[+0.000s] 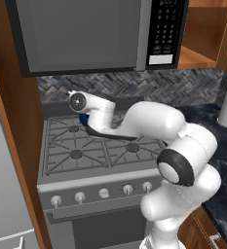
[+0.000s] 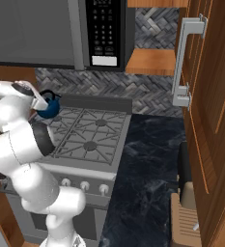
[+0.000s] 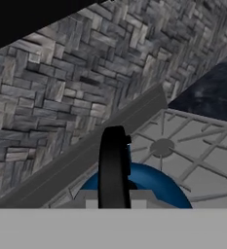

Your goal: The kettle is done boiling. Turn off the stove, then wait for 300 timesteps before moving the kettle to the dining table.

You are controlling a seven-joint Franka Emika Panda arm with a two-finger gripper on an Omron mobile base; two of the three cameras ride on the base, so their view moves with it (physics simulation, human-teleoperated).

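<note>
the robot is a glossy white arm of fat rounded segments (image 1: pixel 151 121), joined by dark charcoal rings at the joints (image 1: pixel 176 167). a round grey-black cap (image 1: pixel 78 102) closes the wrist end, and a black band (image 2: pixel 42 137) circles the elbow.

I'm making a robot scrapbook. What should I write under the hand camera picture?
The gripper shut on the black handle of the blue kettle on the stove.

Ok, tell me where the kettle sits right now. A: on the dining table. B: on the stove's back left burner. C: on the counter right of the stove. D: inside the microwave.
B: the blue kettle sits on the grate at the back left of the stove, by the tiled wall.
</note>
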